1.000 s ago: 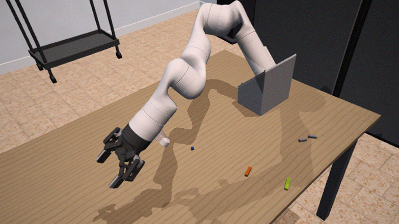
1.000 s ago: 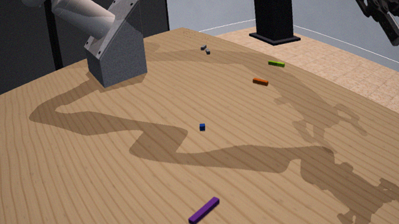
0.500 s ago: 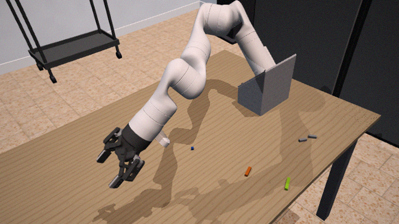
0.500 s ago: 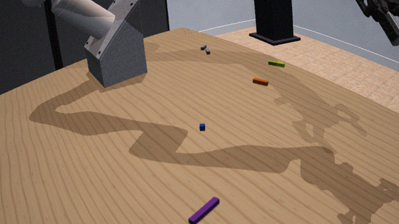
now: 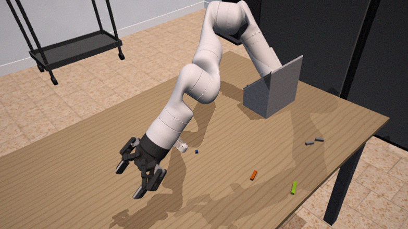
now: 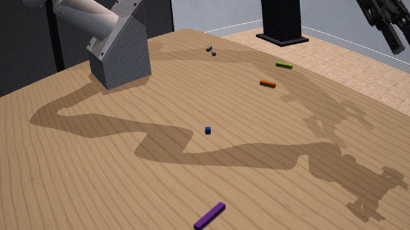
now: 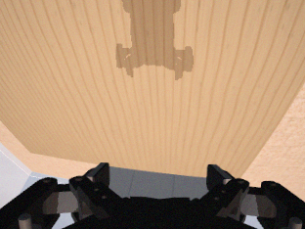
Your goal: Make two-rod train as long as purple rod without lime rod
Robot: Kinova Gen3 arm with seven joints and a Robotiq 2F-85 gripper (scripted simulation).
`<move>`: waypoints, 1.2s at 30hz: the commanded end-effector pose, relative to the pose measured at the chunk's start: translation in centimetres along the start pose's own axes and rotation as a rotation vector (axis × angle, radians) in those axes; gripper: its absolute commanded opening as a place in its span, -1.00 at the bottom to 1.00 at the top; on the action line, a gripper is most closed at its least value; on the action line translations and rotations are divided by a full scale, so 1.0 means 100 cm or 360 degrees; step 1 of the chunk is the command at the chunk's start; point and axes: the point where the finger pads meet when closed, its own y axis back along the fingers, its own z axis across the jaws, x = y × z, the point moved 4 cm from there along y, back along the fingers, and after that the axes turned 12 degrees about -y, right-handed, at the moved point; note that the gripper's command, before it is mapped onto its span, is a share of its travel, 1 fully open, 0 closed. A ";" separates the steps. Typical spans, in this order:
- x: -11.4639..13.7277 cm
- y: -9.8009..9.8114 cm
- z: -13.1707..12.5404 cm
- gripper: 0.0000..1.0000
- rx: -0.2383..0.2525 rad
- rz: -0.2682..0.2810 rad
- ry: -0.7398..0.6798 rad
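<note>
My gripper (image 5: 130, 180) (image 6: 407, 48) (image 7: 157, 174) is open and empty, high above the table. Two grey rods lie close together at an angle, not in one line: one grey rod (image 5: 319, 139) (image 6: 208, 48) farther out, the other grey rod (image 5: 309, 142) (image 6: 213, 53) beside its end with a small gap. An orange rod (image 5: 253, 175) (image 6: 267, 84) lies alone. A blue rod (image 5: 196, 151) (image 6: 208, 130) lies apart from it. A purple rod (image 6: 209, 216) lies near the front in the exterior view; it does not show in the top view.
A lime rod (image 5: 293, 188) (image 6: 283, 65) lies near the table's long edge, beyond the orange rod. The grey robot base (image 5: 284, 88) (image 6: 125, 56) stands on the table (image 5: 60, 166) (image 6: 79, 203). The arm's shadow crosses the table. The wrist view shows no rods.
</note>
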 end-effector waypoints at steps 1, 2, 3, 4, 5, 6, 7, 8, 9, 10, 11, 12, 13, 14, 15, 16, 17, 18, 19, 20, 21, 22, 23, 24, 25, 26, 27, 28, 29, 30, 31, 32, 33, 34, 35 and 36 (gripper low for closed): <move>0.027 0.017 0.024 1.00 -0.0048 0.0052 0.0111; 0.038 0.021 0.030 1.00 -0.0063 0.0076 0.0152; 0.038 0.021 0.030 1.00 -0.0063 0.0076 0.0152; 0.038 0.021 0.030 1.00 -0.0063 0.0076 0.0152; 0.053 0.028 0.039 1.00 -0.0086 0.0110 0.0213; 0.069 0.035 0.048 1.00 -0.0111 0.0145 0.0279; 0.077 0.039 0.053 1.00 -0.0124 0.0163 0.0314; 0.088 0.043 0.059 1.00 -0.0141 0.0184 0.0356; 0.099 0.048 0.064 1.00 -0.0158 0.0205 0.0400; 0.109 0.054 0.070 1.00 -0.0175 0.0225 0.0443; 0.120 0.059 0.075 1.00 -0.0193 0.0245 0.0487; 0.131 0.065 0.080 1.00 -0.0211 0.0264 0.0531; 0.141 0.070 0.085 1.00 -0.0229 0.0283 0.0576; 0.152 0.076 0.090 1.00 -0.0247 0.0301 0.0620; 0.163 0.082 0.095 1.00 -0.0265 0.0319 0.0665; 0.174 0.089 0.099 1.00 -0.0284 0.0336 0.0711; 0.184 0.095 0.103 1.00 -0.0303 0.0353 0.0756; 0.195 0.101 0.107 1.00 -0.0322 0.0370 0.0802; 0.206 0.108 0.111 1.00 -0.0342 0.0386 0.0849; 0.206 0.108 0.111 1.00 -0.0342 0.0386 0.0849; 0.206 0.108 0.111 1.00 -0.0342 0.0386 0.0849; 0.232 0.124 0.119 1.00 -0.0388 0.0422 0.0959; 0.240 0.129 0.121 1.00 -0.0403 0.0432 0.0994; 0.250 0.136 0.124 1.00 -0.0422 0.0446 0.1039; 0.261 0.143 0.127 1.00 -0.0442 0.0460 0.1088; 0.273 0.151 0.129 1.00 -0.0463 0.0473 0.1137; 0.284 0.159 0.132 1.00 -0.0484 0.0486 0.1186; 0.295 0.166 0.134 1.00 -0.0505 0.0499 0.1236; 0.306 0.174 0.135 1.00 -0.0527 0.0511 0.1286; 0.310 0.177 0.136 1.00 -0.0534 0.0515 0.1304; 0.310 0.177 0.136 1.00 -0.0534 0.0515 0.1304; 0.310 0.177 0.136 1.00 -0.0534 0.0515 0.1304; 0.337 0.196 0.139 1.00 -0.0588 0.0543 0.1429; 0.337 0.196 0.139 1.00 -0.0588 0.0543 0.1429; 0.337 0.196 0.139 1.00 -0.0588 0.0543 0.1429; 0.337 0.196 0.139 1.00 -0.0588 0.0543 0.1429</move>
